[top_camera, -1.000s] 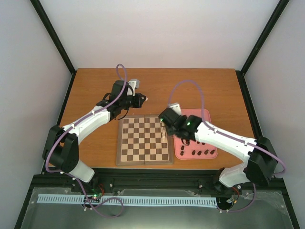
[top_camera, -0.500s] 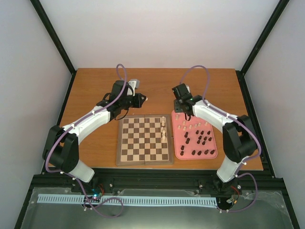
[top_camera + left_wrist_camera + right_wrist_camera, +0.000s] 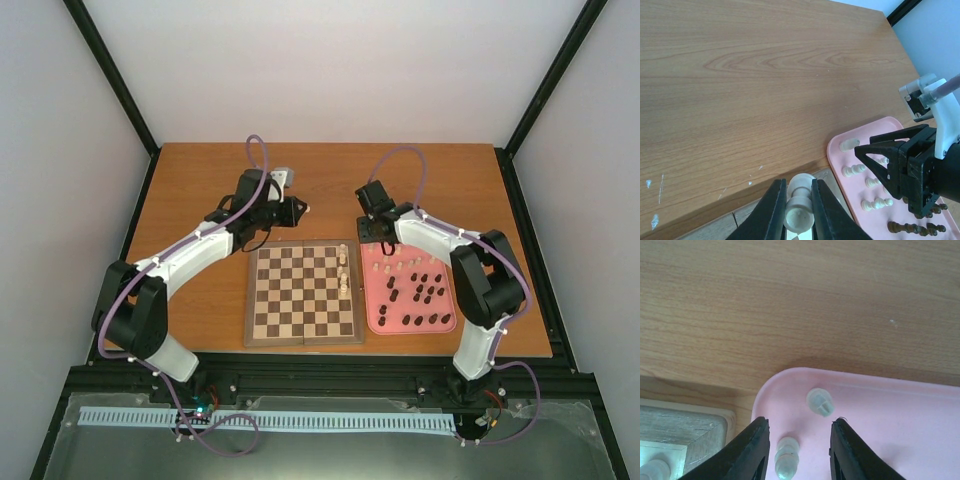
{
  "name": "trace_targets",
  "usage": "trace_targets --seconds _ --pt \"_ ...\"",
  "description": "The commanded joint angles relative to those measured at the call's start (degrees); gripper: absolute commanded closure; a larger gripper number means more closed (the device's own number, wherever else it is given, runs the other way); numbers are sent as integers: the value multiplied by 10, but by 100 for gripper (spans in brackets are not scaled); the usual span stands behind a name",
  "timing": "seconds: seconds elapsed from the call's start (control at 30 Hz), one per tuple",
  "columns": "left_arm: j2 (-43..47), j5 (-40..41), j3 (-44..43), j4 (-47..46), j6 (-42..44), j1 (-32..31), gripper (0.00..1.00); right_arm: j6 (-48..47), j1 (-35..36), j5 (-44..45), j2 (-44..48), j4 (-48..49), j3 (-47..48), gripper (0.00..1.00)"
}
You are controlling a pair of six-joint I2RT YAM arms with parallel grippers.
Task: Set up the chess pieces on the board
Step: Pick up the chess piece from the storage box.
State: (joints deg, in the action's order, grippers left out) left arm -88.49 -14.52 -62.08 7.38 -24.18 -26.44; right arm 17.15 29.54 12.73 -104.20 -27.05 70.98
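Our right pincer, half-wide, straddles a cream chessman on the pink tray beside the board; closing off-centre could flick it away. Our left pincer clamps another cream piece.

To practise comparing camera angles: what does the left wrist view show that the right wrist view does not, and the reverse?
Left wrist only: the left tool shut on a cream piece, plus dark pieces on the pink tray. Right wrist only: a second cream piece between the open fingers of the right tool. Both: that tray, the wooden table, loose cream pieces.
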Motion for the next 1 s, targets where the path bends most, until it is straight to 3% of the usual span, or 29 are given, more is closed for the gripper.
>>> trace_targets --seconds 0.0,0.47,0.97 --pt "-10 -1 -23 -4 8 -1 99 7 -2 -22 -9 16 -10 65" --pt "-27 -4 -30 -6 8 -1 99 19 1 -28 -22 14 -34 69" --pt "-26 -7 -30 -6 7 -1 99 22 8 -30 -16 8 -38 85"
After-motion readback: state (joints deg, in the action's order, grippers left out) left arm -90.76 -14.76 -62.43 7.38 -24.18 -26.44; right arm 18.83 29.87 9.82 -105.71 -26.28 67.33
